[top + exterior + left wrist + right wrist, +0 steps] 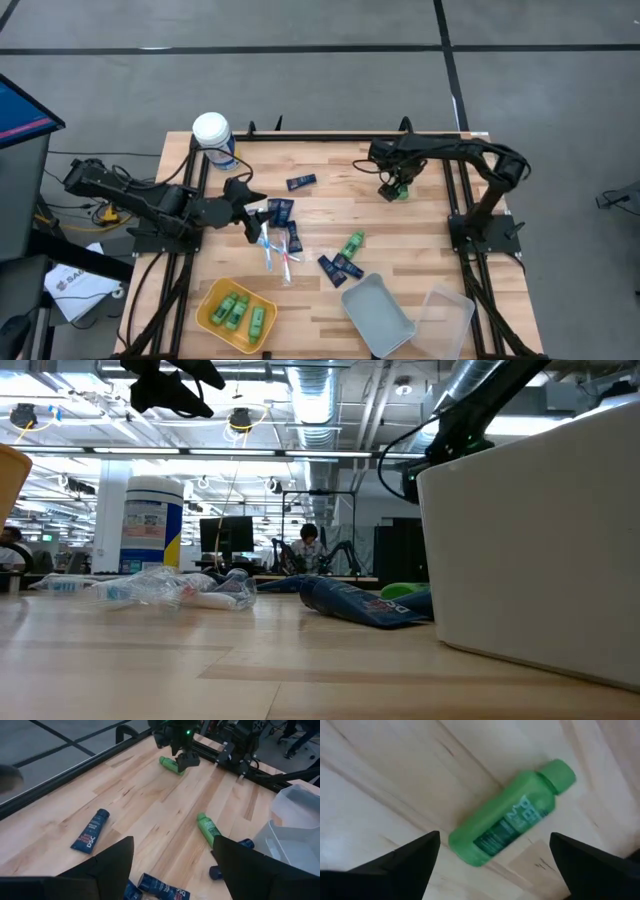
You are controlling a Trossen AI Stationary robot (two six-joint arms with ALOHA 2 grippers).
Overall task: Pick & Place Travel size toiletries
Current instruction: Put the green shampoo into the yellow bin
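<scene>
Bench of pale planked wood, smooth, carried a glossy green cylindrical bottle lying flat near its far right edge, directly beneath the right gripper with fingers spread wide and empty, while the left gripper hung open near the left edge.

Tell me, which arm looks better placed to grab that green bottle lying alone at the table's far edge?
The right. Its open gripper hangs directly over that green bottle, fingers either side. The left gripper, also open, hovers over the navy tubes across the table.
</scene>
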